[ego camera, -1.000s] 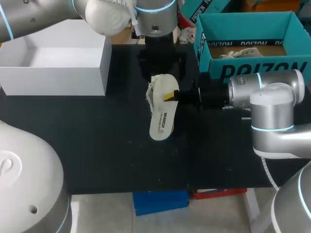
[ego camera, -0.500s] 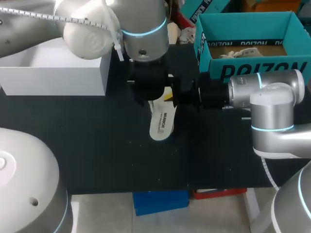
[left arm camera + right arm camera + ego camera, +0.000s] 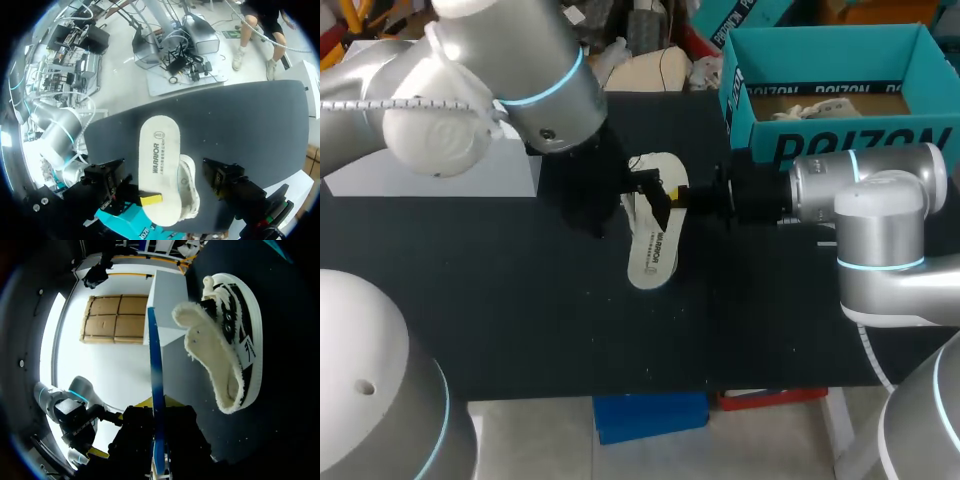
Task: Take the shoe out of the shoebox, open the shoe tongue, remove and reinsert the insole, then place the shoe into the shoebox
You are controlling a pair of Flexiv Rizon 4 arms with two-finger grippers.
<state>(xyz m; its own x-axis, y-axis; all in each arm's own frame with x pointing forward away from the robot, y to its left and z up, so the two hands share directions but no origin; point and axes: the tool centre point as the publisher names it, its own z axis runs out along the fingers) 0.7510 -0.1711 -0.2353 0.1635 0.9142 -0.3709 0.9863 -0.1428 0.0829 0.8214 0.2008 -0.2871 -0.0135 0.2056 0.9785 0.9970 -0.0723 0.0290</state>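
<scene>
The shoe [image 3: 653, 245] stands upright on the table [image 3: 520, 320], outside any box, its insole out and turned toward the left gripper [image 3: 164, 180]. That gripper hangs over it w/ jaws wide open, one on each side of the shoe and touching neither, as far as I see. The right gripper [image 3: 672, 197] comes in from the side and is closed on the insole, holding it above the shoe. In the right wrist view a fleecy flap [image 3: 210, 355] stands out of the opening; the tongue. Risks, imo: the 2 grippers are very near each other, so a small approach error may knock them together. If the left gripper closes on sole + upper, it prob. squashes the opening. The shoe looks light, so a push may spin it. Farther back stand the white box [image 3: 510, 178] and the teal shoebox [image 3: 840, 145], well apart from the shoe.
</scene>
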